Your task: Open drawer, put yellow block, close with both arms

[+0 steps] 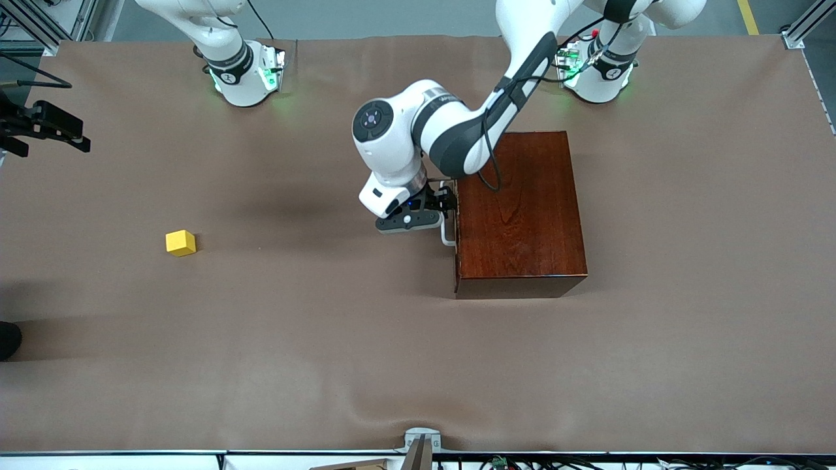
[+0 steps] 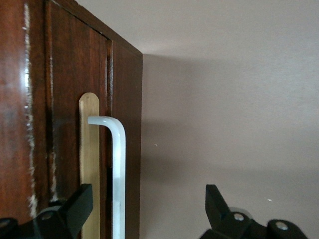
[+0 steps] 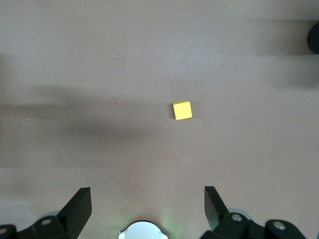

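The dark mahogany box [image 1: 519, 209] stands near the left arm's base, and its drawer [image 2: 65, 99] is shut flush. The drawer front faces the right arm's end of the table. My left gripper [image 1: 449, 203] is at the white bar handle [image 1: 447, 235]. It is open, and the handle [image 2: 118, 174] stands between its fingers, close to one finger [image 2: 75, 206] and untouched by the other. The yellow block [image 1: 180, 242] lies alone on the cloth toward the right arm's end. My right gripper [image 3: 148, 204] hangs open and empty high over the table, with the block [image 3: 182, 110] far below it. It is in the front view.
Brown cloth [image 1: 326, 339] covers the whole table. My black right gripper juts in at the right arm's end, with a dark round object [image 1: 8, 339] nearer the front camera. A metal bracket [image 1: 421, 444] sits at the front edge.
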Controlling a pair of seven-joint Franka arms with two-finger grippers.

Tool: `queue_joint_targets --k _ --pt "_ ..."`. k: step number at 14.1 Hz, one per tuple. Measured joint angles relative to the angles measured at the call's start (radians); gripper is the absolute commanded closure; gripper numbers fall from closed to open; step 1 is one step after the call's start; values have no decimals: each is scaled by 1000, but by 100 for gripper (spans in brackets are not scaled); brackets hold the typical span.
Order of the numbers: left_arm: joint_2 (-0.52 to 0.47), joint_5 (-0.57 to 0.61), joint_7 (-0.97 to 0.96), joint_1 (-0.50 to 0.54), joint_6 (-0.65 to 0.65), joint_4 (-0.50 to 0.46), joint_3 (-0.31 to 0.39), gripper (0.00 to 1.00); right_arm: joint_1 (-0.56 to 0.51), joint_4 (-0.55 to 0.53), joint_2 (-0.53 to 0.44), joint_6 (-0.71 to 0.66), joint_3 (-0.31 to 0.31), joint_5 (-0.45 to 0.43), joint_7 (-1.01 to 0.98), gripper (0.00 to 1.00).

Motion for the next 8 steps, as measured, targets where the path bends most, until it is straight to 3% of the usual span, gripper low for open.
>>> queue_joint_targets --k 8 --pt "49 1 0 -21 1 1 -1 0 0 0 0 0 0 0 0 0"
